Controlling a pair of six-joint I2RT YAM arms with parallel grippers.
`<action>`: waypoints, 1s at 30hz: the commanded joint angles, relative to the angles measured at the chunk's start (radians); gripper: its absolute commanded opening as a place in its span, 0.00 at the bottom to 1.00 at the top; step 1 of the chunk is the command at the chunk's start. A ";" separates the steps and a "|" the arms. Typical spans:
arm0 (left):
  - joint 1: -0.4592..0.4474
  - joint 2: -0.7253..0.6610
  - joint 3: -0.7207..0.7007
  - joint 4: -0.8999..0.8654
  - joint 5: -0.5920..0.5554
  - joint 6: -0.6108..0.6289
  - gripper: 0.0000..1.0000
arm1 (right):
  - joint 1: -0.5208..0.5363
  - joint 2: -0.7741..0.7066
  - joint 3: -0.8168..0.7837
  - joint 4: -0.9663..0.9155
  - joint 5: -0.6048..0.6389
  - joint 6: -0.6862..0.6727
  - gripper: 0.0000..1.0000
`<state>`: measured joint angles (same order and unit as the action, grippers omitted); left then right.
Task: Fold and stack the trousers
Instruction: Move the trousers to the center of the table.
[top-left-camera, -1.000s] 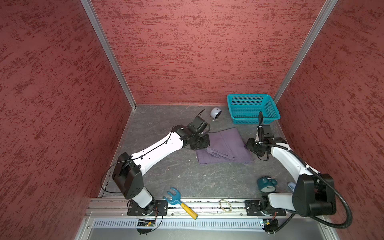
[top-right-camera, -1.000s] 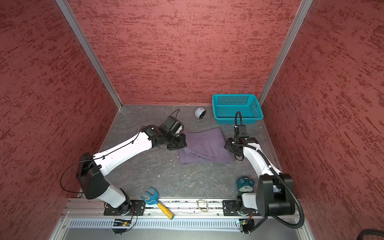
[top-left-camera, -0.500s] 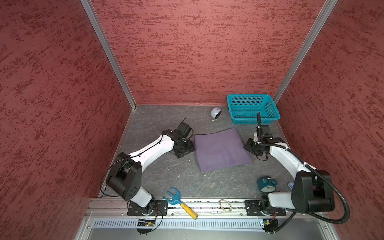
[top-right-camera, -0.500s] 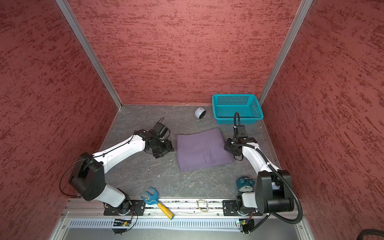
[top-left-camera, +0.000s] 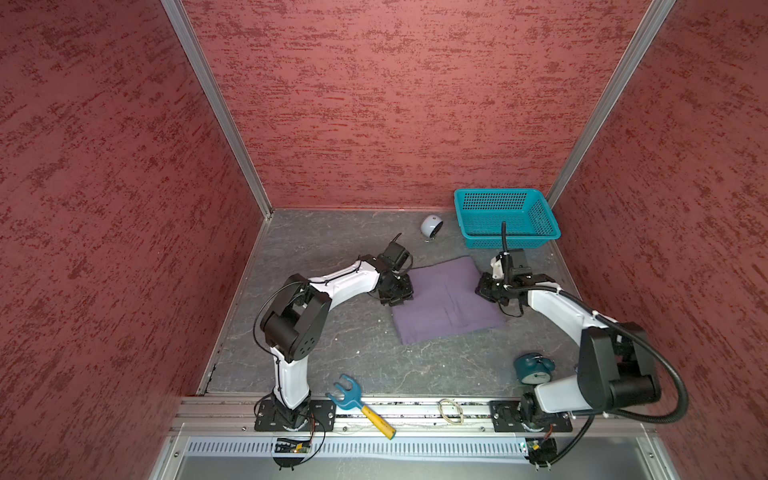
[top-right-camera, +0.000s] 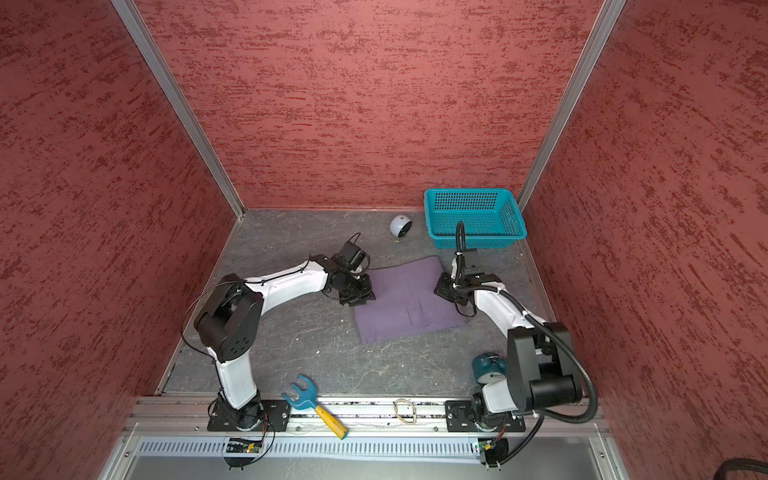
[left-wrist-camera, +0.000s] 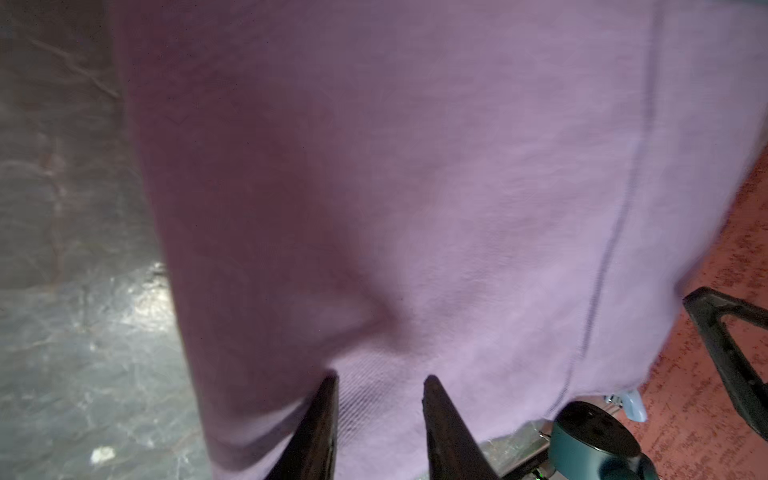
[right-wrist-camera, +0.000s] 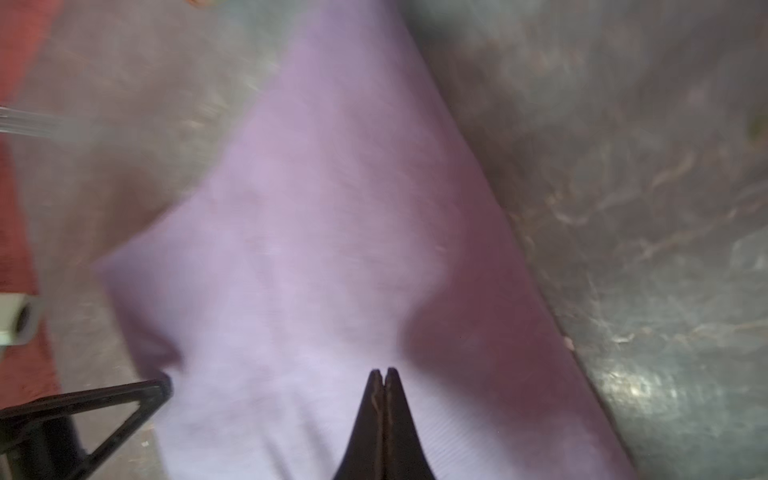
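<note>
Framing edges: red walls left, back, right; rail (top-left-camera: 415, 409) below; open worktop (top-left-camera: 332, 353) lower centre.
left gripper (left-wrist-camera: 380, 380): narrow gap, tips on the left edge of the trousers (top-left-camera: 446, 301).
trousers: folded flat, mid-frame.
right gripper (right-wrist-camera: 383, 370): closed tight over their right edge; pinching cloth or not, cannot tell.
basket (top-left-camera: 528, 241): teal, upper right, apart from the cloth.
around: blue-yellow tool (top-left-camera: 361, 405) on the rail, white ball (top-left-camera: 432, 225) left of the basket, teal round thing (top-left-camera: 534, 368) lower right.

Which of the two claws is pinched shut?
The right gripper: its black tips meet over the purple trousers. The left gripper differs, with a clear gap between its tips.
</note>
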<state>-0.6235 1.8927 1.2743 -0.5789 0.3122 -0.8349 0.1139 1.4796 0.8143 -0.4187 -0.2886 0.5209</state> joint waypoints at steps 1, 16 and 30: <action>0.043 0.009 -0.038 0.115 0.052 -0.013 0.31 | -0.026 0.037 -0.088 0.042 0.040 0.057 0.00; 0.398 -0.100 -0.189 0.057 -0.051 0.129 0.26 | 0.320 0.180 -0.048 0.158 0.106 0.201 0.00; 0.304 -0.338 0.011 -0.221 -0.339 0.278 0.35 | 0.653 0.332 0.505 0.146 -0.011 0.039 0.12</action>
<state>-0.2420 1.5696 1.2648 -0.7052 0.0528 -0.6136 0.7872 1.8942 1.2976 -0.2363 -0.3069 0.6106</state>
